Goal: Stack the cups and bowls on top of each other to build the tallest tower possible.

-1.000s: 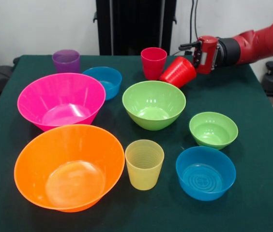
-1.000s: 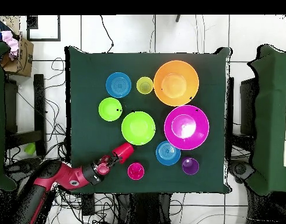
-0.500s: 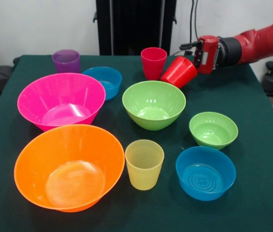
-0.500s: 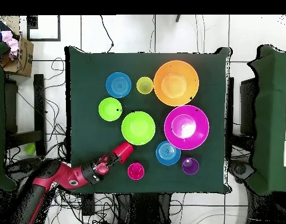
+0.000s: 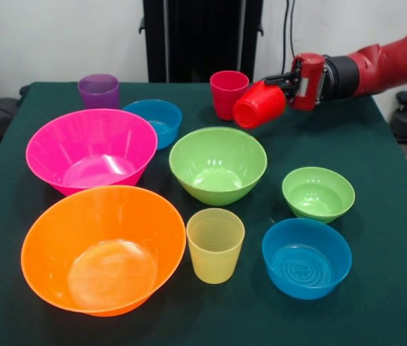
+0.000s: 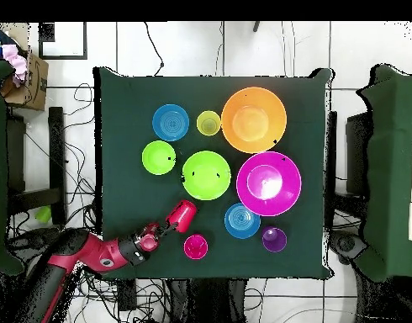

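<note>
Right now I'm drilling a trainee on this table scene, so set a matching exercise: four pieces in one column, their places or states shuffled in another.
Things:
1. bright red cup
2. ribbed yellow cup
3. purple cup
4. orange bowl

States:
A. upright between the orange bowl and a blue bowl
B. tilted on its side, held by the gripper
C. biggest bowl, beside the hot pink bowl
D. upright at a table corner

Pairs: 1-B, 2-A, 3-D, 4-C

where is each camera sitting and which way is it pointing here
Front view: sits across the table from the robot, looking over the bowls toward it; the red arm enters from the right, its gripper holding the bright red cup tilted.
Overhead view: hangs above, looking straight down; the arm reaches in from the lower left.
Both show that cup and the medium lime green bowl.
</note>
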Controlling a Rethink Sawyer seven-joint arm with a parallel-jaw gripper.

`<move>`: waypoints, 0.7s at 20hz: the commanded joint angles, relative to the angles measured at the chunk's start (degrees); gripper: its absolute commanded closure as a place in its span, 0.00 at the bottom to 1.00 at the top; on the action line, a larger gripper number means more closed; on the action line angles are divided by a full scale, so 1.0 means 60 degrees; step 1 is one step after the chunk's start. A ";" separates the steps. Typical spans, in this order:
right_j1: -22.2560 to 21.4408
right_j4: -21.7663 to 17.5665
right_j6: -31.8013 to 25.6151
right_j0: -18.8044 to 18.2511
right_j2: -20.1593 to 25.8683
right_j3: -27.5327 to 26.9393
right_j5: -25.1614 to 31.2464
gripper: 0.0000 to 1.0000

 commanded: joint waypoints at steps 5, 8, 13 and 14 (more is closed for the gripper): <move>-0.0005 0.0465 0.1688 -0.0246 0.1268 -0.0567 -0.0622 1.00; -0.0028 0.0466 0.1751 -0.0213 0.1260 -0.0519 -0.0723 1.00; -0.0407 0.0483 0.1541 -0.0151 0.1535 -0.0166 -0.1117 1.00; -0.0829 0.0333 0.0982 -0.0199 0.1853 0.0130 -0.1638 1.00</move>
